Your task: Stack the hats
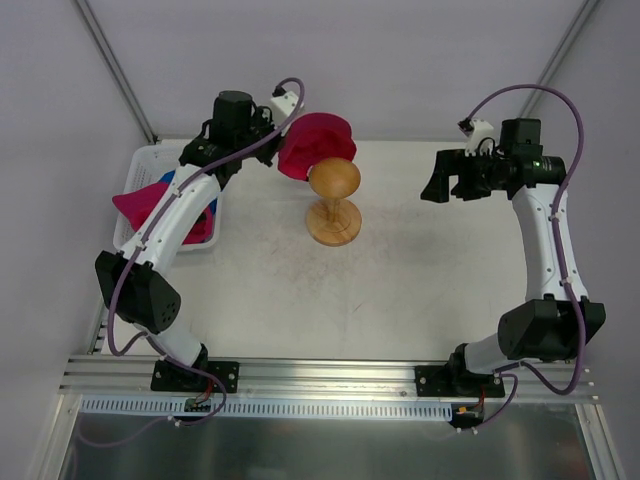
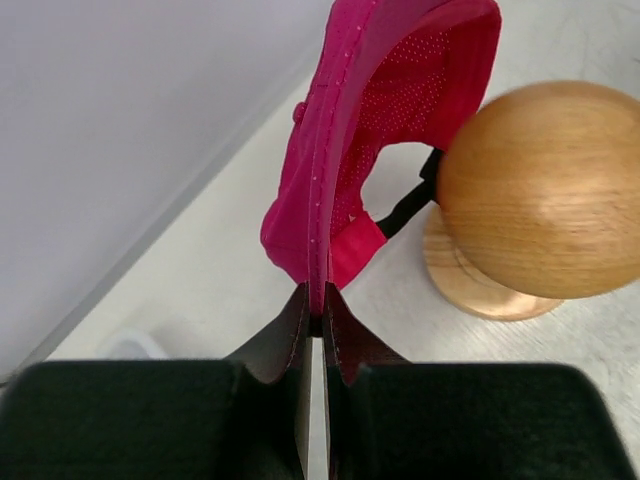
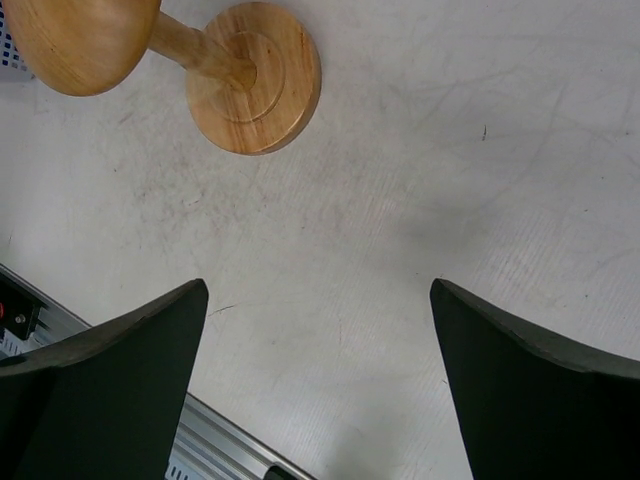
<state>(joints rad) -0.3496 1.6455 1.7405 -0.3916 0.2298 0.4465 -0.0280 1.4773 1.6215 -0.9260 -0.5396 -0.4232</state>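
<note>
My left gripper (image 1: 283, 140) is shut on the edge of a magenta-pink hat (image 1: 318, 143) and holds it in the air just behind the round head of the tan wooden stand (image 1: 334, 180). In the left wrist view the hat (image 2: 385, 130) hangs from my gripper (image 2: 316, 305), touching or nearly touching the wooden head (image 2: 545, 190). More hats (image 1: 150, 203), magenta-pink with a bit of blue, lie in the white basket (image 1: 145, 160) at the left. My right gripper (image 1: 433, 187) is open and empty above the bare table, to the right of the stand (image 3: 250, 80).
The stand's round base (image 1: 333, 226) sits on the table's middle back. The basket stands at the table's left edge under my left arm. A metal rail (image 1: 330, 375) runs along the near edge. Grey walls close the back and sides.
</note>
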